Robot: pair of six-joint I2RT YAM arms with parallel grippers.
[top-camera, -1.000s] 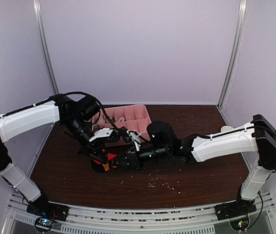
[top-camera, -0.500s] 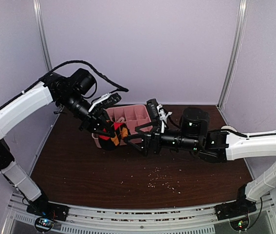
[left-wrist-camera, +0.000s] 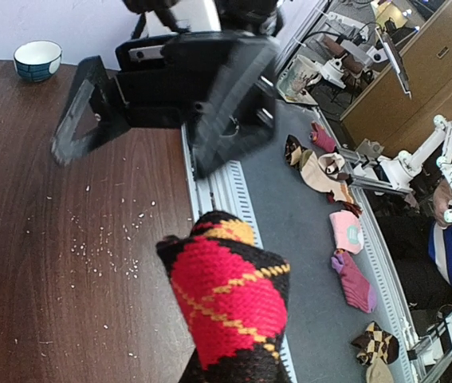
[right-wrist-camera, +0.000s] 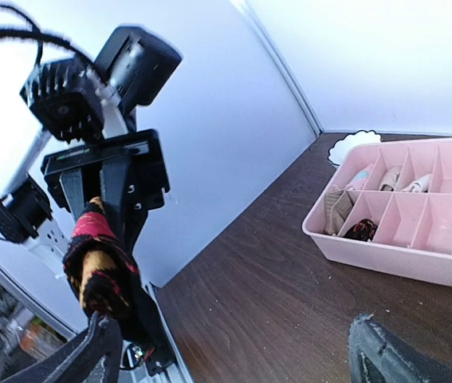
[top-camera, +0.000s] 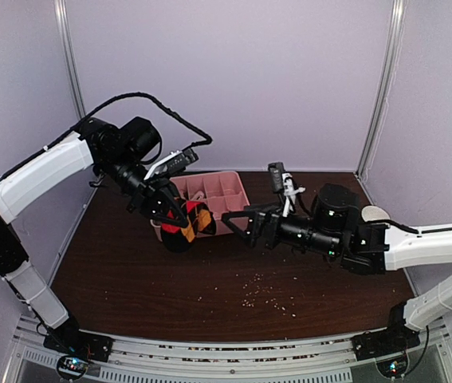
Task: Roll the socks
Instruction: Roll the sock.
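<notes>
A rolled black sock with red and yellow argyle diamonds (top-camera: 186, 223) hangs in the air in front of the pink tray, with my left gripper (top-camera: 176, 217) shut on it. The left wrist view shows the roll (left-wrist-camera: 229, 297) filling the bottom centre and hiding the fingers. My right gripper (top-camera: 244, 223) stands open just right of the sock, apart from it, with nothing between its jaws. From the right wrist the sock (right-wrist-camera: 96, 267) shows at the left, beyond my own wide-spread fingertips (right-wrist-camera: 92, 359). More socks lie in the tray: a cream one (right-wrist-camera: 339, 209) and a black argyle one (right-wrist-camera: 361, 230).
The pink compartment tray (top-camera: 227, 209) stands at the back centre of the brown table. A small bowl (top-camera: 371, 212) sits at the right, behind the right arm. Pale crumbs (top-camera: 259, 294) are scattered on the table's front middle. White walls close in the sides and back.
My left arm lifted the rolled sock higher toward the tray's front. The right gripper let go, opened wide and drew back to the right.
</notes>
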